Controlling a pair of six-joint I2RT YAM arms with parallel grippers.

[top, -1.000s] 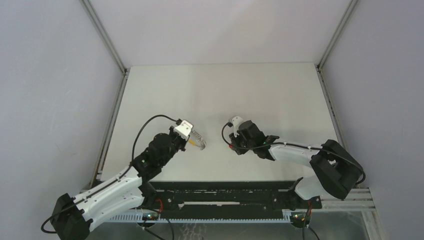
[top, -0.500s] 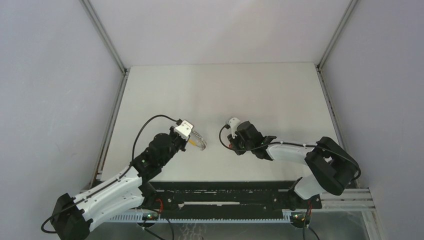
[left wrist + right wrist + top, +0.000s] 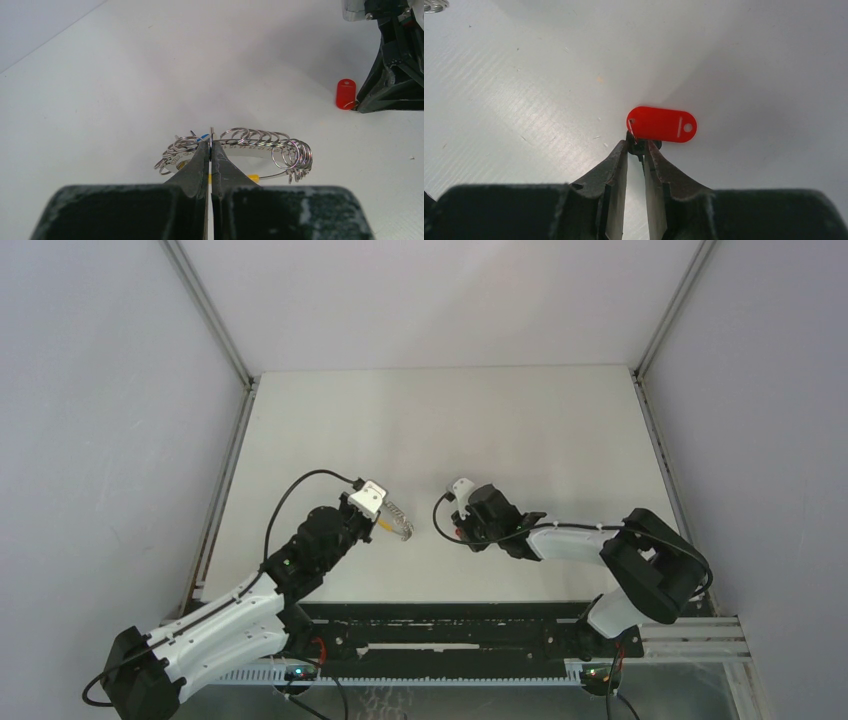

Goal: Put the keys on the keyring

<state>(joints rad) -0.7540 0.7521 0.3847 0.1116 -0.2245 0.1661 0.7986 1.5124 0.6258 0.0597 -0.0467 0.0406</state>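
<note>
The keyring (image 3: 260, 145) is a metal band strung with several small split rings. My left gripper (image 3: 210, 147) is shut on its near edge and holds it well above the table. A yellow key head (image 3: 253, 177) and a blue one (image 3: 202, 136) show on it. In the top view the left gripper (image 3: 388, 521) and the keyring (image 3: 401, 526) sit left of centre. My right gripper (image 3: 637, 145) is part open around the end of the red key (image 3: 662, 124), low over the table. In the top view the right gripper (image 3: 463, 530) is a short way right of the keyring. The red key also shows in the left wrist view (image 3: 346, 93).
The white table (image 3: 450, 420) stretches behind both arms, with metal frame rails (image 3: 215, 490) along its sides and grey walls beyond. A black rail (image 3: 450, 625) runs along the near edge by the arm bases.
My right gripper has moved a little to the left, closer to the keyring. The left arm and keyring have not moved.
</note>
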